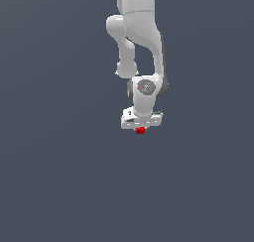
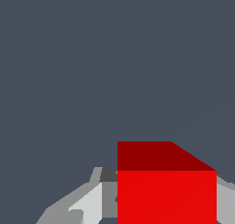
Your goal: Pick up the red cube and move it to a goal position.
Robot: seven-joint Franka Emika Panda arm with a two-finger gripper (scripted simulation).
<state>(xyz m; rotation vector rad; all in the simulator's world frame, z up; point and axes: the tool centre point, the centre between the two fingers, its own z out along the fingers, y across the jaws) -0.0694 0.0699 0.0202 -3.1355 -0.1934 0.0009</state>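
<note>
The red cube shows as a tiny bright red block right under the white gripper in the middle of the exterior view. In the wrist view the red cube is large and sits between the two grey fingers, which touch its two sides. The gripper is shut on the cube. The fingertips are hidden behind the hand in the exterior view. I cannot tell how high the cube is above the ground.
The white arm reaches down from the top of the exterior view. The surface is plain dark grey-blue with no other objects or markers in view.
</note>
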